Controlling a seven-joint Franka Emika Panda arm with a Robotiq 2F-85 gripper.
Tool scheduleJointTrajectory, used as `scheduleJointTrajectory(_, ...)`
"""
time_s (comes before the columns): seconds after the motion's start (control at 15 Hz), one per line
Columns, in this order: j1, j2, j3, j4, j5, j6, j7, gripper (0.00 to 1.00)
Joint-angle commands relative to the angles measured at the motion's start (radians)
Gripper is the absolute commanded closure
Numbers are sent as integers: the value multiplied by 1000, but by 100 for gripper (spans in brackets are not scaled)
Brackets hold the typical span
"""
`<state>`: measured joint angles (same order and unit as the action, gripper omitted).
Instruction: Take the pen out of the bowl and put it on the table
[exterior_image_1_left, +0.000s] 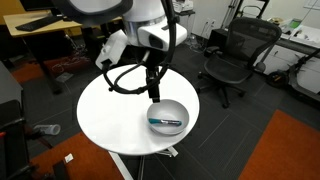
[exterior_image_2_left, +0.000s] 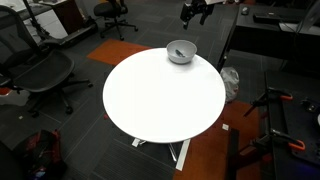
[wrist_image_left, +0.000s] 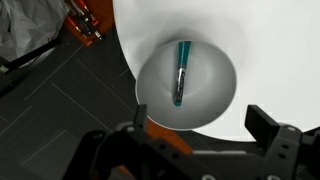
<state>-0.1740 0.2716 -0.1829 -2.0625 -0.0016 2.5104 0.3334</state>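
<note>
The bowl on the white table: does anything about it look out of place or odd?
A teal pen lies inside the bowl, an unusual place for it. The bowl stands upright near the table edge, fully on it. Nothing looks spilled or broken.

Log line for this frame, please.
phase: pre-grasp | teal-blue marker pen: lying inside round grey-white bowl | Robotiq gripper: open, above bowl | round white table: bowl near edge
</note>
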Motion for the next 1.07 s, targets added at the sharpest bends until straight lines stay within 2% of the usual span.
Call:
scheduleJointTrajectory(0.0, 17, 86, -26, 67, -1, 24, 44, 0)
scheduleJointTrajectory(1.0, -4, 346, -30, 255, 79, 44, 14, 0)
